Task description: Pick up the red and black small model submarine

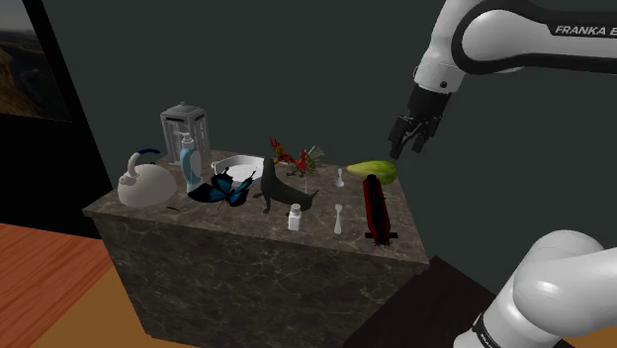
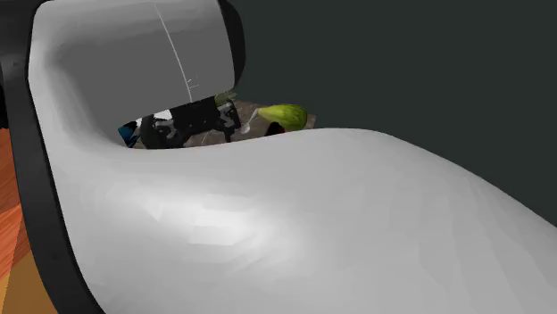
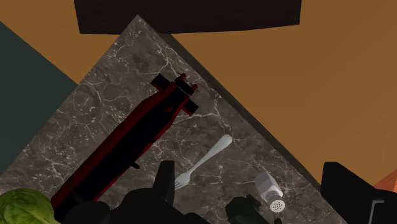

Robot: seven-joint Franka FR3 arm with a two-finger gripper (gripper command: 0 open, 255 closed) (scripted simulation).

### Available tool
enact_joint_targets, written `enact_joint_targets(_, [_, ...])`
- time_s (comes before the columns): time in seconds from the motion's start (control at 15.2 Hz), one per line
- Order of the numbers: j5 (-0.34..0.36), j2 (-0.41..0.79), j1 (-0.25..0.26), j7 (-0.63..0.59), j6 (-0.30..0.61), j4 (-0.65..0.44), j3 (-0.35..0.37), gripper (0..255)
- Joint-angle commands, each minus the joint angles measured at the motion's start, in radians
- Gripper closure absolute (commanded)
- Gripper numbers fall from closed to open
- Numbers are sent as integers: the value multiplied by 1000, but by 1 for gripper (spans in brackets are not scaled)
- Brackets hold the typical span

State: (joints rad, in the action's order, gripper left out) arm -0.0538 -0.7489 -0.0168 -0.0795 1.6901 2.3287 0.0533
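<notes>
The red and black model submarine (image 1: pixel 376 208) lies flat on the dark marble counter (image 1: pixel 198 247), close to its edge at the shoulder view's right. My black gripper (image 1: pixel 409 146) hangs in the air above and just right of it, over a yellow-green rounded thing (image 1: pixel 373 170). In the wrist view the long submarine (image 3: pixel 127 140) runs beside my open gripper (image 3: pixel 257 191), off to one side of the left finger (image 3: pixel 167 181). Nothing sits between the fingers. In the second exterior view the arm's white link (image 2: pixel 268 223) hides most of the counter.
A white fork (image 3: pixel 205 162) and a small shaker (image 3: pixel 270 191) lie under my hand near the counter's edge. Farther left stand a white kettle (image 1: pixel 138 178), a grey lantern (image 1: pixel 185 129), a blue bottle (image 1: pixel 188 163), a butterfly figure (image 1: pixel 225 188), a dark animal figure (image 1: pixel 282 193) and a red figure (image 1: pixel 292 156).
</notes>
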Motion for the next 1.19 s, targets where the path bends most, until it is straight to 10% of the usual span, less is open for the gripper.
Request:
enact_joint_targets(0.0, [0, 0, 0, 0, 0, 0, 0, 0])
enact_joint_targets(1.12, [152, 447, -97, 110, 413, 71, -89, 0])
